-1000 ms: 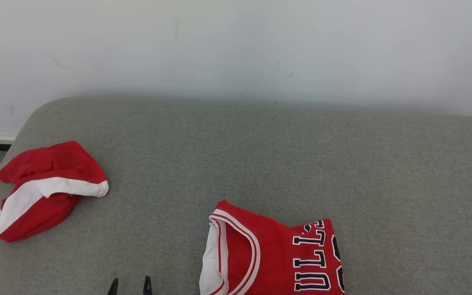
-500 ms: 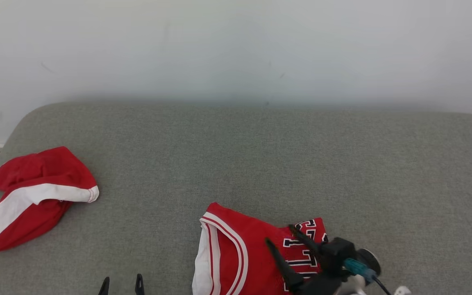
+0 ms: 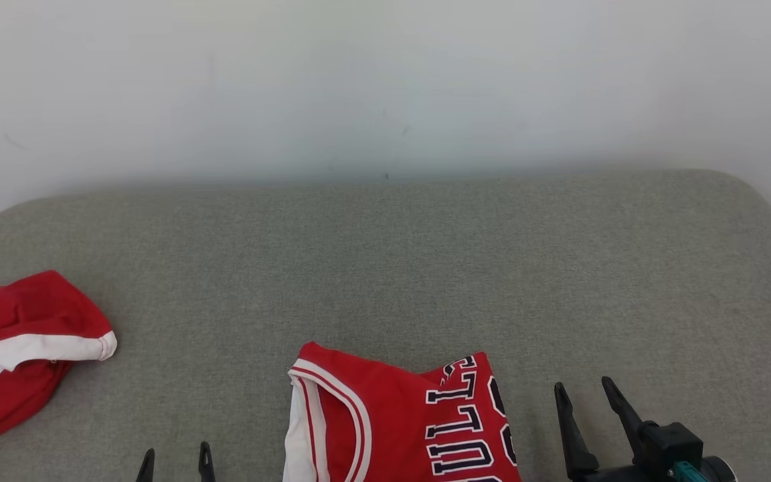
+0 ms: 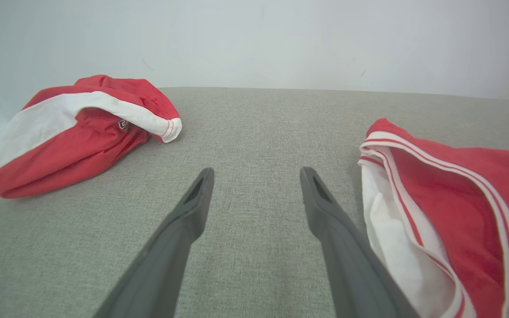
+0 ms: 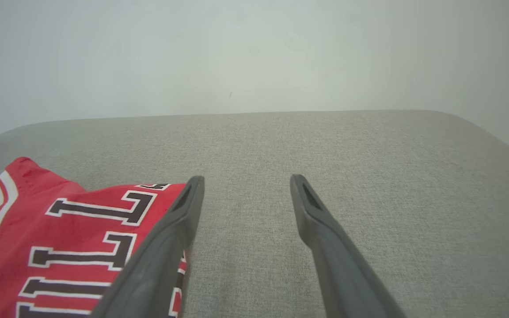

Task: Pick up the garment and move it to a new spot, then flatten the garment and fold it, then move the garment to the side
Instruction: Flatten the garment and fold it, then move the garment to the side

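Your left pincer (image 3: 177, 450) and right pincer (image 3: 583, 386) flank the folded red jersey (image 3: 392, 422), both open and empty; gripping it to move aside seems next.

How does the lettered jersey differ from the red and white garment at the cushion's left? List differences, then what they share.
The lettered jersey bears dark block letters edged in white; the bunched garment has a broad white band instead. The lettered jersey lies fairly flat and folded; the bunched garment sits humped in a heap. Both are red with white and rest on the grey cushion.
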You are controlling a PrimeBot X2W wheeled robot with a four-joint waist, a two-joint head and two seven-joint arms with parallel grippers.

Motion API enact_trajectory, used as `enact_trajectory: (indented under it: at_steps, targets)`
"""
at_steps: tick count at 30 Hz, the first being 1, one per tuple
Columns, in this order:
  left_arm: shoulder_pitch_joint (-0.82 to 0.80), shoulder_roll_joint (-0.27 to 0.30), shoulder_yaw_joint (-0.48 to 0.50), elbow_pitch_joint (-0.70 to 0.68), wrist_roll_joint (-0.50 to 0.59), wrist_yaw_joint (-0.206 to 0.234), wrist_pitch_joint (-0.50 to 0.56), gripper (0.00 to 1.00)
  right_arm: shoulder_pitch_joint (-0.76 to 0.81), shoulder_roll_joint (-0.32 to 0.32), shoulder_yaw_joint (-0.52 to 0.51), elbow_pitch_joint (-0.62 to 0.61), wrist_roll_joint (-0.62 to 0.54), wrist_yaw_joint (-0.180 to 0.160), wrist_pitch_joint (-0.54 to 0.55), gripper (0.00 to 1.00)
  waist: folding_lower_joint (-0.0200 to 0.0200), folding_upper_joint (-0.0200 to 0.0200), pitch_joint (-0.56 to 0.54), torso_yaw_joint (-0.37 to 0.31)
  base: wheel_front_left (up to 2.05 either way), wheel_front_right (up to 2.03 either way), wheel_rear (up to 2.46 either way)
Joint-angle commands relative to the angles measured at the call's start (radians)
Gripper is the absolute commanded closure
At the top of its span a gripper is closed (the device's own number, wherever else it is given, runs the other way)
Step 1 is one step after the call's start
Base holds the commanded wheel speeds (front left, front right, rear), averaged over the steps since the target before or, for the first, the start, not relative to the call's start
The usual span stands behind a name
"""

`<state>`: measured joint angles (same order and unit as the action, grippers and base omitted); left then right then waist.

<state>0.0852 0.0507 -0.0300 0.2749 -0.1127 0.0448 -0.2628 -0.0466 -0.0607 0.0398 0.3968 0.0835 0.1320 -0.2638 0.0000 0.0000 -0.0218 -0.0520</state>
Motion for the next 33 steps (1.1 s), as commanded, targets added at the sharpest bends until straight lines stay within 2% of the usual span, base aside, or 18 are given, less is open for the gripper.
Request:
enact_trajectory:
  at_steps: [1, 5, 17, 26, 33]
  targets:
    - [0.016, -0.001, 0.005, -0.005, 0.005, 0.004, -0.003, 0.00, 0.009, 0.006, -0.008, -0.007, -0.007, -0.002, 0.000, 0.00, 0.0000, 0.0000, -0.005, -0.016, 0.00, 0.00, 0.00]
    - [0.020, -0.001, 0.026, -0.011, 0.009, 0.003, -0.003, 0.00, 0.032, 0.010, -0.043, -0.025, -0.002, -0.002, 0.000, 0.00, 0.0000, 0.0000, -0.014, -0.036, 0.00, 0.00, 0.00]
    - [0.034, -0.001, 0.036, -0.009, 0.027, -0.021, -0.003, 0.00, 0.060, 0.011, -0.040, -0.029, 0.044, -0.002, 0.000, 0.00, 0.0000, 0.0000, -0.022, -0.031, 0.00, 0.00, 0.00]
    - [0.036, -0.001, 0.039, -0.005, 0.036, -0.028, -0.003, 0.00, 0.051, 0.011, -0.025, -0.020, 0.054, -0.002, 0.000, 0.00, 0.0000, 0.0000, -0.015, 0.002, 0.00, 0.00, 0.00]
    - [0.023, -0.001, 0.024, -0.008, 0.039, -0.033, -0.003, 0.00, 0.024, 0.011, 0.041, 0.041, 0.109, -0.002, 0.000, 0.00, 0.0000, 0.0000, -0.003, 0.062, 0.00, 0.00, 0.00]
